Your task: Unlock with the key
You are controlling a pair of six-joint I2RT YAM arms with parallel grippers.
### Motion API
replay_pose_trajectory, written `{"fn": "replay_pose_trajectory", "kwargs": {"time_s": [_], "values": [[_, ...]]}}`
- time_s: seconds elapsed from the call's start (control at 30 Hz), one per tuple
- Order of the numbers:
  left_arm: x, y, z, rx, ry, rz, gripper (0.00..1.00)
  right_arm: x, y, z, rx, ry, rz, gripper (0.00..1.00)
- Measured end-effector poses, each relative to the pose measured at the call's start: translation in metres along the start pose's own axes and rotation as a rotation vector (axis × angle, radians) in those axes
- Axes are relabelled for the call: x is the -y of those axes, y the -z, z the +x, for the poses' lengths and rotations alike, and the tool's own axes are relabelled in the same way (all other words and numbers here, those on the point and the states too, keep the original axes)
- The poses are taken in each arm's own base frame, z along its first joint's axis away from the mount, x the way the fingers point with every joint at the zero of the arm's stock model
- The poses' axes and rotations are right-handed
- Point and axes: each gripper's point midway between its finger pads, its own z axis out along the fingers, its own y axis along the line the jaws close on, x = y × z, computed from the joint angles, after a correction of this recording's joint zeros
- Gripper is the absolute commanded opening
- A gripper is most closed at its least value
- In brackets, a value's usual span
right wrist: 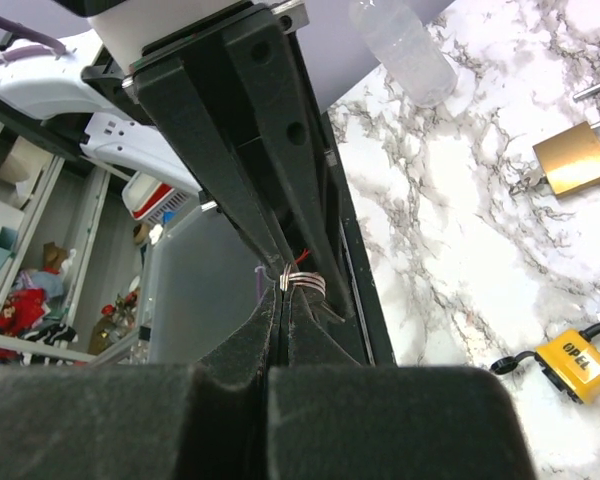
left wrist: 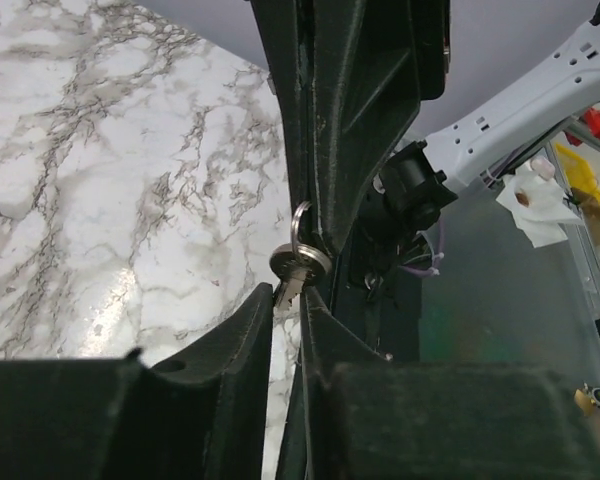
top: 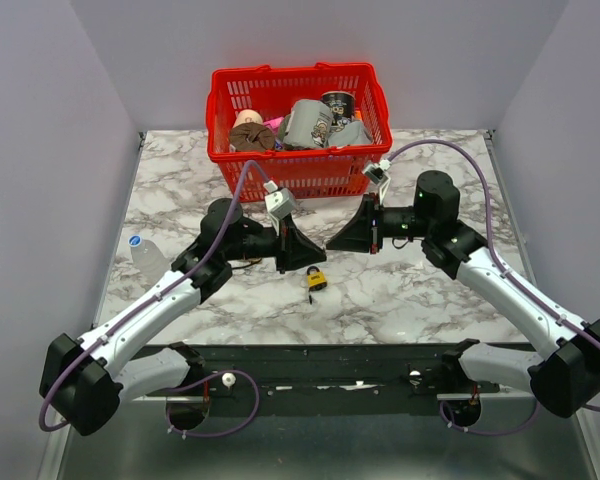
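Black fingers of the left claw (left wrist: pixel 287 303) fill the bottom of its own wrist view. They stand only a narrow slot apart, and the blade of the tiny slim grey metal key (left wrist: pixel 298 266) pokes down into that slot. Whether those fingers already pinch the blade or merely flank it, I cannot tell. The right claw (right wrist: pixel 283 300) meets it tip to tip with its fingers pressed fully together. It has the key by the head end, where the thin silver split ring (right wrist: pixel 303 283) shows at its tips. So the key is up in the air between the two claws, off the white-and-grey marbled counter (top: pixel 180 190).

This reads as a claw-to-claw regrip. A key this thin offers little to hold, so passing it across in mid-air is probably meant to win a hold that leaves the working end free for the keyhole.

The small yellow-and-black padlock (top: pixel 316 280) lies flat on the counter just on the near side of the meeting claws, toward the arm bases, so the trip to it should be short. Neither claw holds it, so it may slide when the key is pushed in. The larger plain brass padlock (right wrist: pixel 575 158) lies well apart from it. The red plastic basket (top: pixel 220 110) of oddments at the back takes no part.
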Motion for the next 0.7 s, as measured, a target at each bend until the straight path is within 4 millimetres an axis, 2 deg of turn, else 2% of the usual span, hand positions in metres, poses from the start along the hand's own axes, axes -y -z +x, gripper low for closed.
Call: {"fn": "replay_pose_trajectory", "kwargs": {"time_s": [0.17,0.4,0.7], "values": [[0.002,0.002,0.002,-0.008,-0.009,-0.001,0.00,0.003,-0.001,0.000,0.000,-0.006,0.007,0.01],[-0.003,0.007,0.007,-0.026,-0.047,-0.049,0.00,0.009,-0.001,0.001,0.002,-0.012,0.035,0.01],[-0.024,0.017,0.018,-0.081,-0.139,-0.189,0.00,0.035,0.003,0.016,-0.041,-0.018,0.172,0.03]]}}
